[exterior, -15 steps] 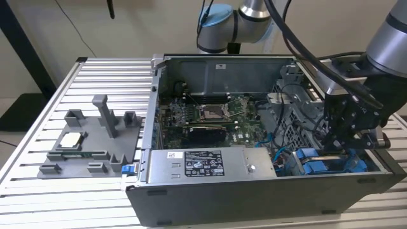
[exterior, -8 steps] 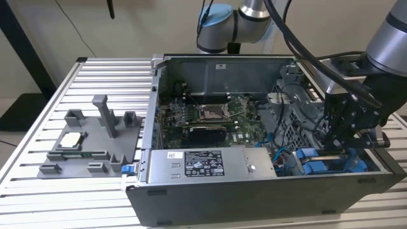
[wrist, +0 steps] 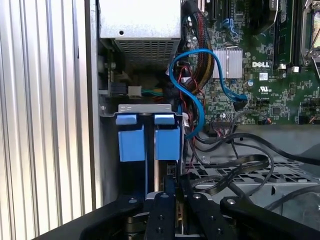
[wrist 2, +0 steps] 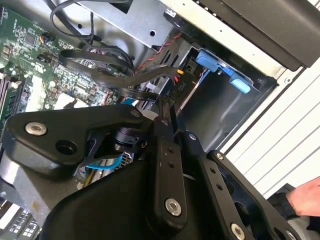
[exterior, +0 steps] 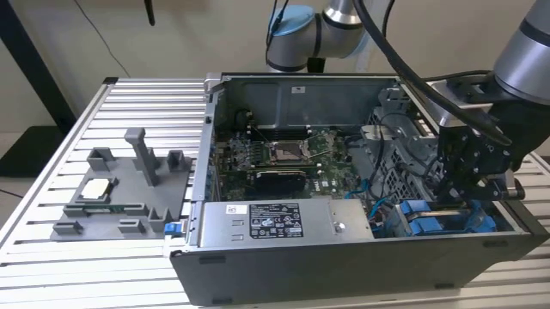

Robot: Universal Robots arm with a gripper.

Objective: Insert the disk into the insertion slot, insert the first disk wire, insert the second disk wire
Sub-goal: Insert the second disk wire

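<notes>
Gripper (exterior: pixel 455 196) reaches down into the open computer case (exterior: pixel 344 270) at the exterior view's right, black fingers lowered over the blue-framed disk (exterior: pixel 421 222) near the case's front corner. The fingers pinch something, but what it is I cannot tell.

First wrist view: two bright blue frame tabs (wrist: pixel 167 140) stand side by side in the grey metal insertion slot (wrist: pixel 145 107), so the disk sits in the bay, just beside the case wall. Gripper linkage (wrist: pixel 172 210) hangs beside the right-hand tab. A blue data cable (wrist: pixel 192 75) loops from the motherboard (wrist: pixel 260 65) down toward the bay, with black flat cables (wrist: pixel 240 165) lying across the perforated metal nearby (which of these is a disk wire I cannot say).

Second wrist view gives the other side: a blue plastic latch (wrist 2: pixel 222 70) at the bay's edge, a black cable (wrist 2: pixel 115 77) draped over the board, and a person's hand (wrist 2: pixel 305 197) at the frame's corner, outside the case.

Exterior view adds the grey fixture tray (exterior: pixel 120 193) on the slatted table (exterior: pixel 51 257), well apart from the case, and the power supply (exterior: pixel 275 222) next to the bay.
</notes>
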